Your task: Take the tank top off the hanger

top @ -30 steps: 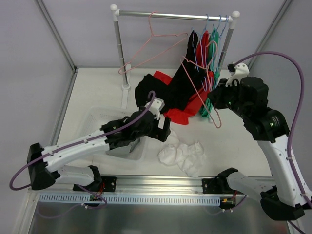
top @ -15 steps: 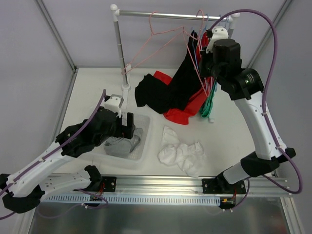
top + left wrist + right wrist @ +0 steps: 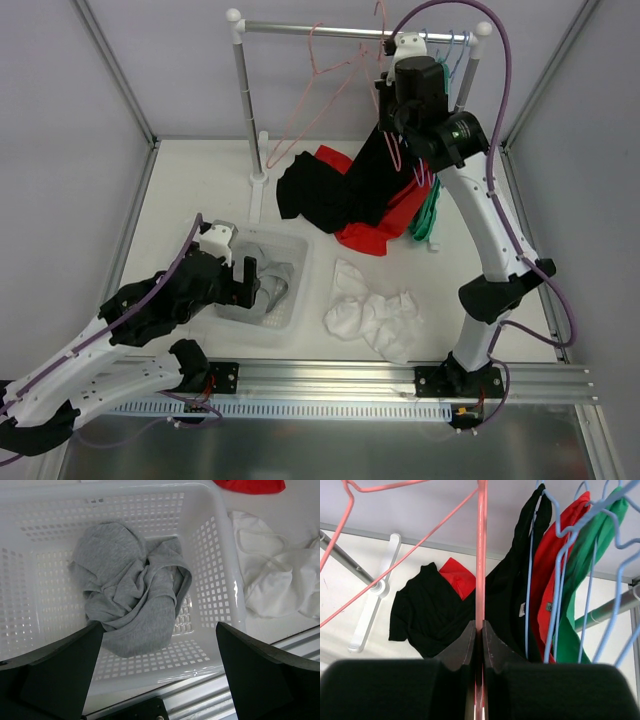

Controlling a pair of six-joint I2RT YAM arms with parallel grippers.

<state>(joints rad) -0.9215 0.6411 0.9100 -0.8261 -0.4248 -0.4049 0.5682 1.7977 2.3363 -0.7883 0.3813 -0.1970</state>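
A grey tank top (image 3: 130, 605) lies crumpled in the white basket (image 3: 227, 580), off any hanger; it also shows in the top view (image 3: 265, 287). My left gripper (image 3: 157, 627) is open and empty, hovering above the basket's near side (image 3: 243, 278). My right gripper (image 3: 481, 625) is shut on a bare pink hanger (image 3: 481, 555) and holds it high beside the rail (image 3: 330, 32). In the top view the right gripper (image 3: 392, 110) is just left of the hanging clothes.
Black (image 3: 510, 590), red (image 3: 545, 580) and green (image 3: 580, 580) tops hang on blue hangers at the rail's right end. Another pink hanger (image 3: 320, 70) hangs mid-rail. A white garment (image 3: 375, 315) lies on the table right of the basket (image 3: 297, 300). The rack post (image 3: 245, 100) stands at back left.
My right arm has raised the pink hanger from beside the clothes up to the rail. My left arm has pulled back to the near left over the basket.
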